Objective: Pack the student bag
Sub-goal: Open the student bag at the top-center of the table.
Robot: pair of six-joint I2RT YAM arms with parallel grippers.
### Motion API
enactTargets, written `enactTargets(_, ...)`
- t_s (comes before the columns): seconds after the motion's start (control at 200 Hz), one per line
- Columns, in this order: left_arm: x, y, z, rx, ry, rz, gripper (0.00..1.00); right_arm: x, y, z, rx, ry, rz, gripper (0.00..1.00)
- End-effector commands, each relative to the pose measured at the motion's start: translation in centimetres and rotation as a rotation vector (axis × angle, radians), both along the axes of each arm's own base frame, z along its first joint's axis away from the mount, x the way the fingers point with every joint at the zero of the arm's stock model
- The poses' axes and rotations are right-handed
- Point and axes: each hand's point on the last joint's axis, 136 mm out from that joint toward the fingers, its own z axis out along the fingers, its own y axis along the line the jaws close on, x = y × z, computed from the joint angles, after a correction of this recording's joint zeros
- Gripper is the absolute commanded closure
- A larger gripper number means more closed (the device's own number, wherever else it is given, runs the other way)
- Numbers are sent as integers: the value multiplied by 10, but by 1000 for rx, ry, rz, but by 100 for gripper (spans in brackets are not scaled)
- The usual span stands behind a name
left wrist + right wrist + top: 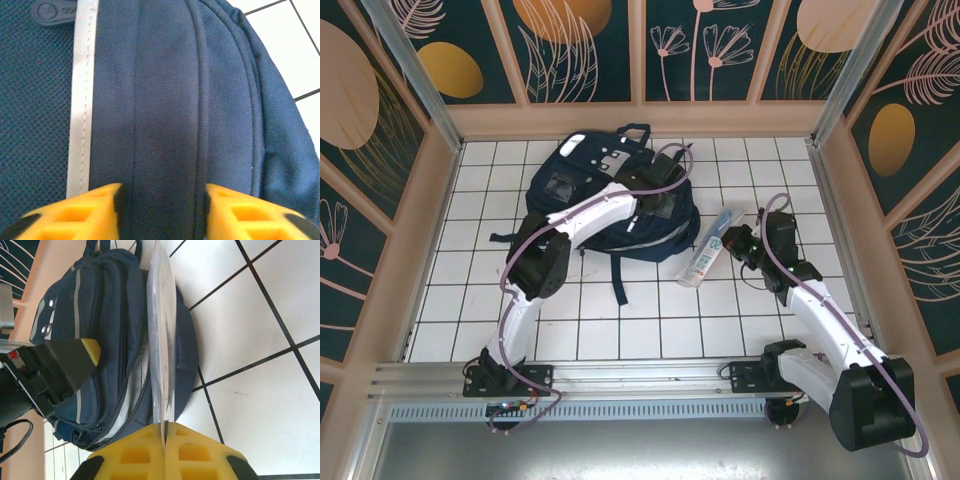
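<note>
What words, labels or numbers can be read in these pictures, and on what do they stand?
Rubber badge on the bag: raised letters, cut off at the picture's edge, not readable.
Clear packet: coloured print, too small to read.
Nothing else carries text, so there is nothing to quote.

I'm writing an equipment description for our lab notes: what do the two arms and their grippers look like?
The left arm and right arm have white links, bulky black joints and looping lilac cables. The left gripper and right gripper have yellow fingers with recessed pockets and black edges.
</note>
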Motion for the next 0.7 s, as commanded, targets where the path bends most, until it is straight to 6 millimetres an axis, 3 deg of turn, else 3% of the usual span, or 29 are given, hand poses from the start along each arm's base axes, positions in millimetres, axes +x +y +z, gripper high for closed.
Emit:
enactTargets(0.0, 0, 21, -9, 131, -6, 44, 100, 5, 6, 12, 34, -56, 31, 100)
enactTargets(0.12, -11, 31, 2, 97, -6, 69, 100, 9, 12, 16, 53, -79, 66, 100)
enactTargets(0.315, -49, 47, 17, -18, 66, 115, 100, 15, 24, 12, 72, -72, 123, 100)
enactTargets(0.57, -96, 79, 18, -110, 134, 200, 100, 18, 32, 5, 89, -63, 170, 100)
enactTargets(0.695, -109, 76, 25, -193, 172, 208, 100, 20, 35, 2, 96, -60, 183, 100)
